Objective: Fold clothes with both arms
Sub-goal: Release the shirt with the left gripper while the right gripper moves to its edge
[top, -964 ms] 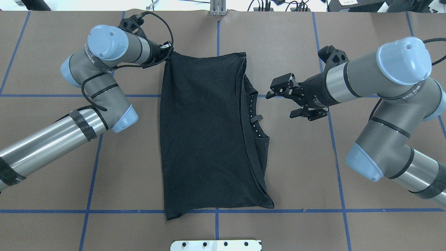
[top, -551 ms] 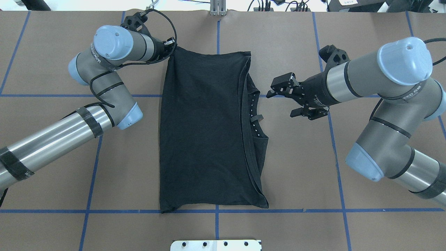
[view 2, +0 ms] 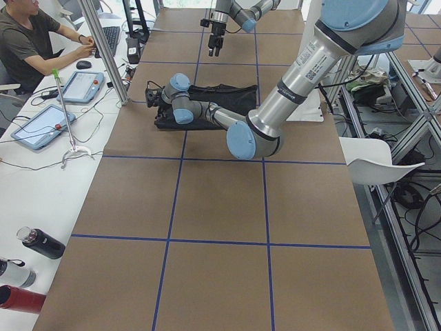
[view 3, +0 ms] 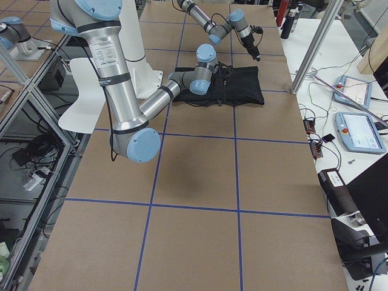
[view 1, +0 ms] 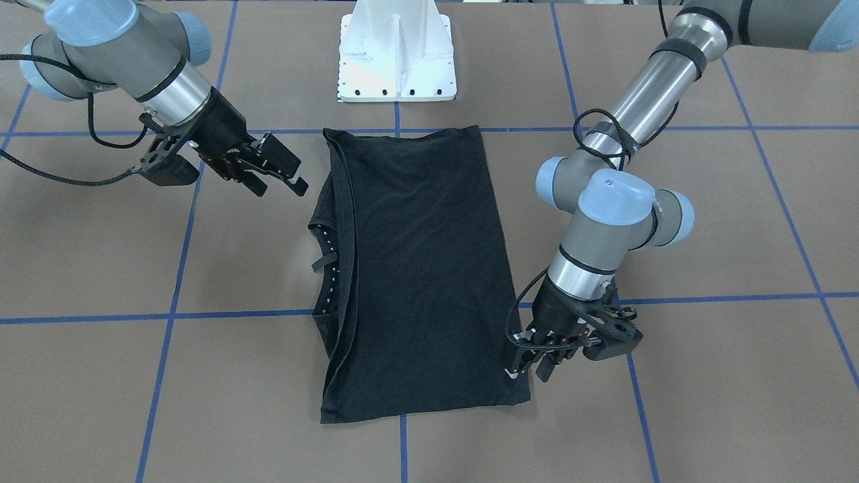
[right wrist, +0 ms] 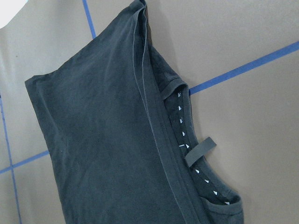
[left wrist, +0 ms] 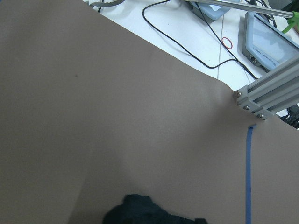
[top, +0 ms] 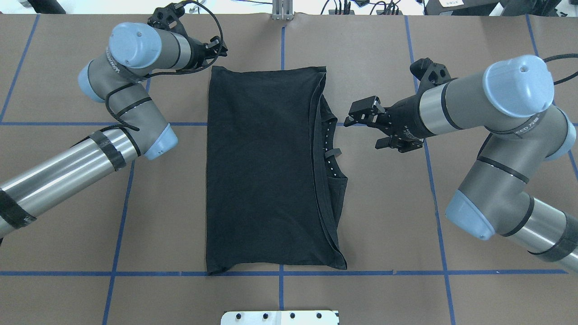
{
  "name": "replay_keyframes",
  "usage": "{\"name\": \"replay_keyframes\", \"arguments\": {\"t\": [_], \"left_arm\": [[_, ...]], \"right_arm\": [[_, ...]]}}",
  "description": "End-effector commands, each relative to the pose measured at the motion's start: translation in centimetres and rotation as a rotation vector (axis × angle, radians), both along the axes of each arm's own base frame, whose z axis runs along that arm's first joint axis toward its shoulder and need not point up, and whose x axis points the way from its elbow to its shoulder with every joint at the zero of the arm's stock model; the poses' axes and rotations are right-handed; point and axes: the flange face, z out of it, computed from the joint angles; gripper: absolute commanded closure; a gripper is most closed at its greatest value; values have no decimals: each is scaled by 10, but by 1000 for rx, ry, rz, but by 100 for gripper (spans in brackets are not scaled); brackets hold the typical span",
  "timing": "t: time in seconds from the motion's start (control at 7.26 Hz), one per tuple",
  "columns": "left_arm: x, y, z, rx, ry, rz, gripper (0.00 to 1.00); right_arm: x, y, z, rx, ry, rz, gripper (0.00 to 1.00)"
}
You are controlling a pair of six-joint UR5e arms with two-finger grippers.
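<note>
The black T-shirt point(top: 262, 171) lies folded in a long rectangle mid-table, plain side up, its collar with white marks point(top: 329, 153) showing along the right edge. It also shows in the front view point(view 1: 423, 268) and the right wrist view point(right wrist: 103, 140). My left gripper point(top: 217, 48) point(view 1: 529, 365) is open and empty just beyond the shirt's far left corner, not touching it. The left wrist view shows only a scrap of black cloth point(left wrist: 145, 212) at its bottom edge. My right gripper point(top: 363, 131) point(view 1: 285, 176) is open and empty, hovering right of the collar.
The white pedestal base point(view 1: 396, 60) stands at the robot's side of the shirt. Blue tape lines point(top: 361, 272) grid the brown table. An aluminium post point(top: 282, 11) stands at the far edge. An operator point(view 2: 27, 34) with tablets sits beyond it.
My left gripper held the shirt's far left corner lifted, then let it go and drew back toward the far edge. The corner now lies flat. The right arm has barely moved.
</note>
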Motion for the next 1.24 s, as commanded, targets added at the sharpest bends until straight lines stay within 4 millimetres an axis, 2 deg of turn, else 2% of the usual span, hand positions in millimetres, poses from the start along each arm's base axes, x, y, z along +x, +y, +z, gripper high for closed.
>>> {"name": "replay_keyframes", "arguments": {"t": [0.0, 0.14, 0.41, 0.55, 0.69, 0.83, 0.96, 1.1], "left_arm": [[-54, 0, 14, 13, -28, 68, 0], [-73, 16, 20, 15, -28, 74, 0], [-98, 46, 11, 21, -64, 101, 0], [-115, 69, 15, 50, -91, 121, 0], [-123, 80, 15, 57, -87, 128, 0], [-124, 83, 13, 57, -76, 147, 0], [-124, 84, 11, 60, -73, 148, 0], [-125, 85, 10, 60, -69, 158, 0]], "right_arm": [[-43, 30, 6, 113, 77, -37, 0], [-68, 45, 13, 132, 177, -54, 0], [-109, 83, 24, 270, 346, -124, 0], [-125, 97, 19, 376, 399, -163, 0], [-135, 107, 21, 425, 436, -209, 0], [-148, 122, 22, 492, 485, -252, 0], [-153, 130, 24, 542, 509, -285, 0], [-158, 135, 17, 556, 499, -296, 0]]}}
